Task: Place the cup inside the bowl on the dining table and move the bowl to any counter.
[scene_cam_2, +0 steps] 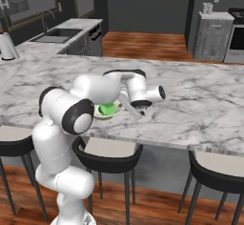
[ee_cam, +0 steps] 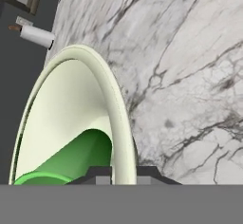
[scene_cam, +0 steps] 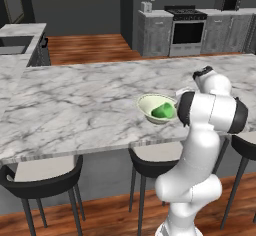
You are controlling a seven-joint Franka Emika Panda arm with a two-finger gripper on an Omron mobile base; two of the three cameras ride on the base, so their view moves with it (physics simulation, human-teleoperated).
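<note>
Tool (ee_cam: 124, 174) pinching bowl (ee_cam: 71, 109) rim, cup (ee_cam: 71, 161) inside

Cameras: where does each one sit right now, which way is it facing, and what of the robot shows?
Left base view: behind-left of the arm, facing the dining table; the arm rises at lower right.
Right base view: behind-right, facing the same table; the arm rises at lower left.
Hand view: along the gripper, shut on the bowl rim, fingertips showing.
Shared: bowl holding the cup, lying on its side.
</note>
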